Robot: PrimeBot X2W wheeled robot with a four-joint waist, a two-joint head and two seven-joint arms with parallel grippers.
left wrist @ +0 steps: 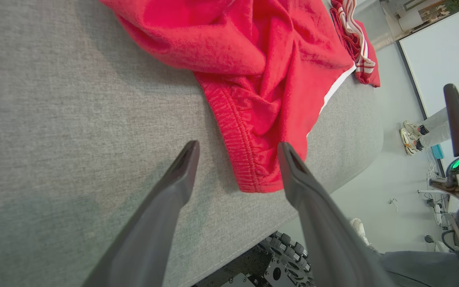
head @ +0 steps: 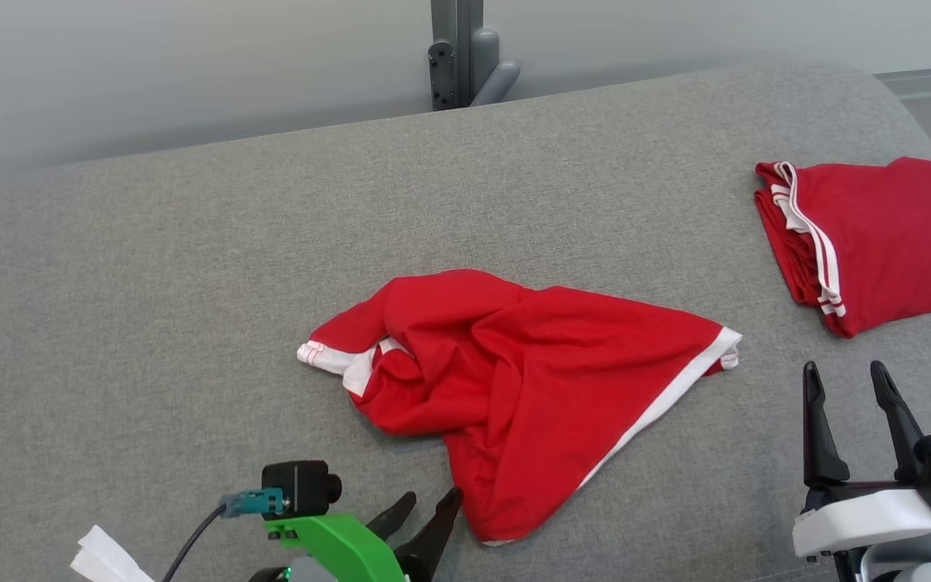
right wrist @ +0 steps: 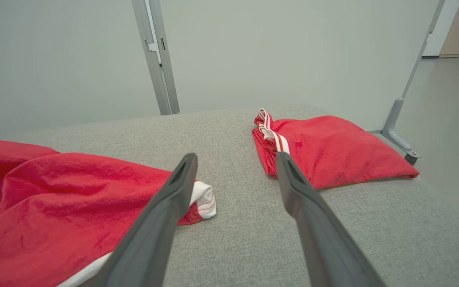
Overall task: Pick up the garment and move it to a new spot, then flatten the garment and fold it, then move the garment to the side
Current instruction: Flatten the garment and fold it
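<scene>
Garment (head: 514, 380): crumpled red shorts, likely light, limp, slippery; best pinched at elastic waistband (left wrist: 239, 155). Left gripper (head: 433, 495), right gripper (head: 844, 368): spread, empty.

Red garments: two. I count one crumpled garment (head: 530, 380) and one folded garment (head: 878, 242). Grippers: two, my left gripper (head: 431, 497) and my right gripper (head: 844, 372). Each has two dark fingers (right wrist: 165, 207), so four total. Grey padded surface (head: 191, 283): one. Grey metal post (head: 457, 48) behind it: one. Black camera (head: 300, 485) by my left claw: one, on one green bracket (head: 336, 541). White scrap (head: 106, 558): one. Shoes (left wrist: 408, 143) on the floor: three.
</scene>
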